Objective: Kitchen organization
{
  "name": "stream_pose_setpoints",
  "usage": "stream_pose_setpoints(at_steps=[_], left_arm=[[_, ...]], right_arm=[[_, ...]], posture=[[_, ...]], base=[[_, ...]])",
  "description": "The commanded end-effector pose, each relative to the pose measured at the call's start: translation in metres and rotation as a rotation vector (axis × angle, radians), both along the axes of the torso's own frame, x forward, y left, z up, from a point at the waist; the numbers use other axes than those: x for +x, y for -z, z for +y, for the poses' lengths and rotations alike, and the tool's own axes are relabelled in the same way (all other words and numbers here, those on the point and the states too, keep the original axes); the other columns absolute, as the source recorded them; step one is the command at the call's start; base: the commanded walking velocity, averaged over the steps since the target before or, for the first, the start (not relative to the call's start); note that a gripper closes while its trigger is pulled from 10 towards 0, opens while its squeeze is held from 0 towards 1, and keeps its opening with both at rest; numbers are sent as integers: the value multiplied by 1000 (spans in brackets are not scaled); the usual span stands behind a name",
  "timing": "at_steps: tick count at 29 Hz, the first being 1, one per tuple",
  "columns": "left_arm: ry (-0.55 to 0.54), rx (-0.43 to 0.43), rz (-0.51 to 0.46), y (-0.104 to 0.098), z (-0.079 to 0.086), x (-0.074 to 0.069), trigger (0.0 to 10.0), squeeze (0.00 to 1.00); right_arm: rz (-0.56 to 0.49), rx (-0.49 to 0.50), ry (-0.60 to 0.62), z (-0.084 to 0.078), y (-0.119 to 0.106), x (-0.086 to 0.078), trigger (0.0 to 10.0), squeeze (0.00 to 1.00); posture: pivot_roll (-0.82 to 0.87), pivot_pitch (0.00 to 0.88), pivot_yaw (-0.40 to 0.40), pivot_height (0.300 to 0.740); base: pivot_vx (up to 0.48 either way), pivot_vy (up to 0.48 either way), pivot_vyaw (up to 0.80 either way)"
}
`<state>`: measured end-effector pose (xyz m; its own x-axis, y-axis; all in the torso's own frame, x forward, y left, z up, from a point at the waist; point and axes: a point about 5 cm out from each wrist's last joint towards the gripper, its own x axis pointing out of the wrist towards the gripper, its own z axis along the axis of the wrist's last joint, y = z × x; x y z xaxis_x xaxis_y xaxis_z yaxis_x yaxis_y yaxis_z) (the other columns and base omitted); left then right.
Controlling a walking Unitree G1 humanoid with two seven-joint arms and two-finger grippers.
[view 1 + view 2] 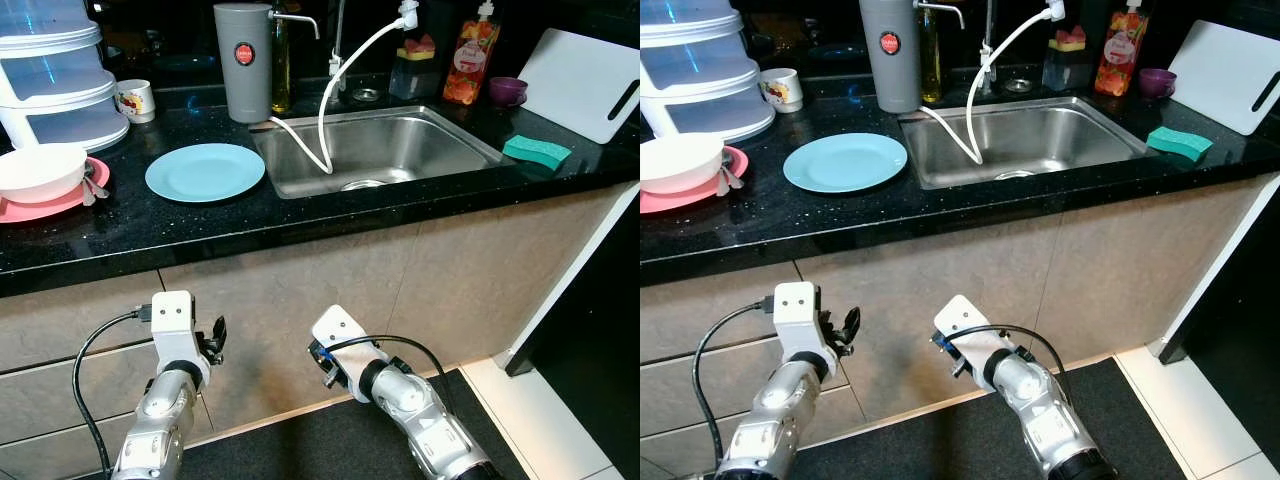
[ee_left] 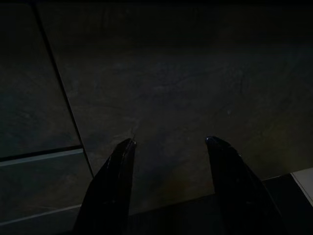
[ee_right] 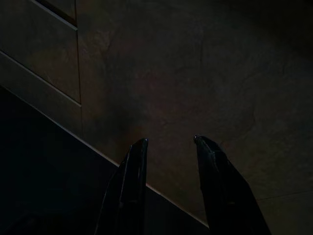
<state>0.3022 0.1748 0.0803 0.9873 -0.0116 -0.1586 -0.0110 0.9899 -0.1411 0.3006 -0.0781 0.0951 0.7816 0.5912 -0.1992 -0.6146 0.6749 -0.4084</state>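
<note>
Blue plate [image 1: 205, 171]: lies flat on the black surface [image 1: 150, 225], just left of the sink, nothing on it.
White bowl [image 1: 38, 171]: sits on a pink plate [image 1: 50, 205] at the far left of the surface; a spoon [image 1: 88, 185] rests on the pink plate against the bowl's right side.
Stacked containers [image 1: 55, 70]: tall white and clear tiers behind the bowl, at the left back corner.
Mug [image 1: 135, 99]: small, patterned, just right of the stacked containers.
Grey canister [image 1: 243, 62]: upright at the sink's back left corner, red round badge on its front.
Sink [image 1: 380, 150]: stainless steel, sunk into the surface; a white hose [image 1: 345, 75] arcs down from the tap area into the basin.
Green sponge [image 1: 537, 151]: on the surface, just right of the sink.
White cutting board [image 1: 585, 82]: leans at the back right.
Purple cup [image 1: 507, 91]: beside the cutting board, left of it.
Soap bottle [image 1: 472, 55]: orange label, upright behind the sink.
Left hand [image 2: 168, 144]: low before the beige cabinet front [image 1: 300, 300], below the surface, fingers spread apart, holding nothing.
Right hand [image 3: 170, 142]: also low near the cabinet front, above a dark floor mat [image 1: 330, 440], fingers spread, holding nothing.
</note>
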Motion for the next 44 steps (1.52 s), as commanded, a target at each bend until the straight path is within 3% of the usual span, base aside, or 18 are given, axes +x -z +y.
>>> stream_pose_setpoints(at_steps=[1,44], left_arm=[[-13,-12,17,5,1,-1,10000,0],[-13,-26,15,6,-1,-1,10000,0]], right_arm=[[10,7,7,-4,1,2,10000,0],[11,4,8,-6,3,2,10000,0]], posture=[[-85,72,27,740],[-99,42,13,740]], base=[[0,0,0],[0,0,0]])
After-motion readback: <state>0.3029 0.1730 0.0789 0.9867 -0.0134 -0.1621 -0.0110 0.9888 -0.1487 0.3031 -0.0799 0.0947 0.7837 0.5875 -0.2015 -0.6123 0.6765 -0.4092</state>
